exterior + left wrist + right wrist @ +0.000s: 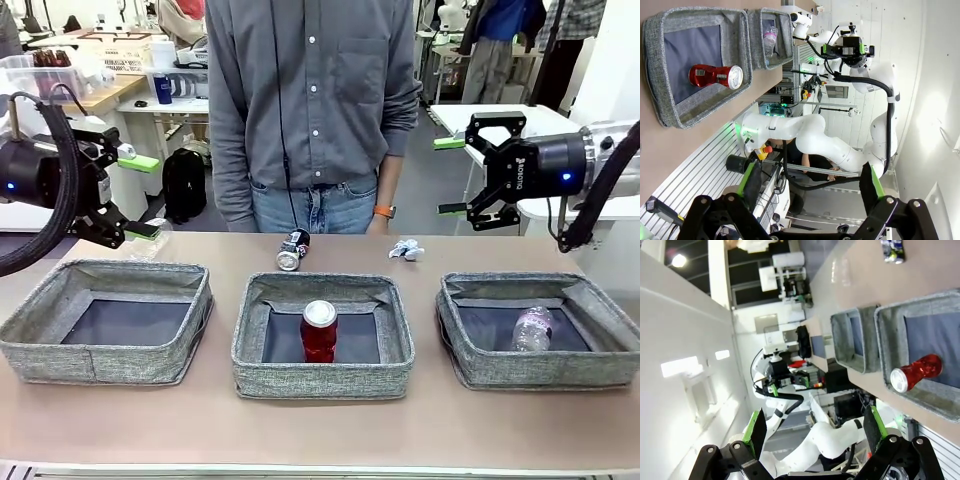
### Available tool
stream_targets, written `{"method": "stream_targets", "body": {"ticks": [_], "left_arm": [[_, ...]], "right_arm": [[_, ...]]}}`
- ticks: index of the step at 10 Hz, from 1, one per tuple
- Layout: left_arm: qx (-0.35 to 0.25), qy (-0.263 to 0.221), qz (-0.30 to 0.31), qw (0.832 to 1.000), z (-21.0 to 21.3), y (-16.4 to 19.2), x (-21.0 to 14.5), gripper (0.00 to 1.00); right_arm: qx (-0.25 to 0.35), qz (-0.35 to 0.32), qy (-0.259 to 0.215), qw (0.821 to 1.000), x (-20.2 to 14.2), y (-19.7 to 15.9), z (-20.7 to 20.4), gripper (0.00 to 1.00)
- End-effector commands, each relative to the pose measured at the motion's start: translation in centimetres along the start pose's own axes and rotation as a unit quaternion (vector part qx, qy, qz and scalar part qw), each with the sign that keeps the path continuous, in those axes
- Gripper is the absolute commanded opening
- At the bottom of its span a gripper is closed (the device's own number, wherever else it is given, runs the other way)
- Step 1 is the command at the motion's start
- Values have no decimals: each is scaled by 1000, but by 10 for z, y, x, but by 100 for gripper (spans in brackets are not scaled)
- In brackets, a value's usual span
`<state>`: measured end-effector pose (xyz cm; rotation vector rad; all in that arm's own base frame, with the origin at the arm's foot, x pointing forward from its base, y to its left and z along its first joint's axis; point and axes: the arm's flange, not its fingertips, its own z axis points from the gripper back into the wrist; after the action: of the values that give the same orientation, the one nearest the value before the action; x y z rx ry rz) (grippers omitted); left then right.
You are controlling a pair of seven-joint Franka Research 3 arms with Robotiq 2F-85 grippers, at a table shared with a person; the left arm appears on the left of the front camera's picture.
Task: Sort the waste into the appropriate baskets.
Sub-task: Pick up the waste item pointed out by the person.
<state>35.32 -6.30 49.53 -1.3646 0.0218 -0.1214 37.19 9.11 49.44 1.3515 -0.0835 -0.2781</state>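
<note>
Front view has three grey woven cloth baskets in a row on the brown worktop (320,435). The red soda can (319,330) stands in the middle basket (320,381). The clear plastic bottle (532,328) lies in the right basket (545,373). The left basket (100,364), at the lower left of the frame, shows just its dark bottom.

So two things look sorted. Three more look left to do. The crushed dark can (292,250) lies on the worktop just behind the middle basket. The crumpled white paper wad (406,249) lies to its right, apart from it. A clear plastic item lies behind the left basket.

The left claw (140,196) hangs at the left edge and the right claw (448,176) at the upper right. Both are spread wide and hold nothing.
</note>
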Motion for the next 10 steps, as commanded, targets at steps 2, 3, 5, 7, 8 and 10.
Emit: {"method": "stream_targets", "body": {"ticks": [2,3,5,7,8,10], "left_arm": [[0,1,-9,1000,0,1,-2,100],[0,1,-9,1000,0,1,-2,100],[0,1,-9,1000,0,1,-2,100],[0,1,-9,1000,0,1,-2,100],[0,1,-9,1000,0,1,-2,100],[0,1,-9,1000,0,1,-2,100]], "right_arm": [[-6,-7,-3,1000,-1,4,1,100],[-6,-7,-3,1000,-1,4,1,100],[-6,-7,-3,1000,-1,4,1,100],[-6,-7,-3,1000,-1,4,1,100],[-6,-7,-3,1000,-1,4,1,100],[-6,-7,-3,1000,-1,4,1,100]]}}
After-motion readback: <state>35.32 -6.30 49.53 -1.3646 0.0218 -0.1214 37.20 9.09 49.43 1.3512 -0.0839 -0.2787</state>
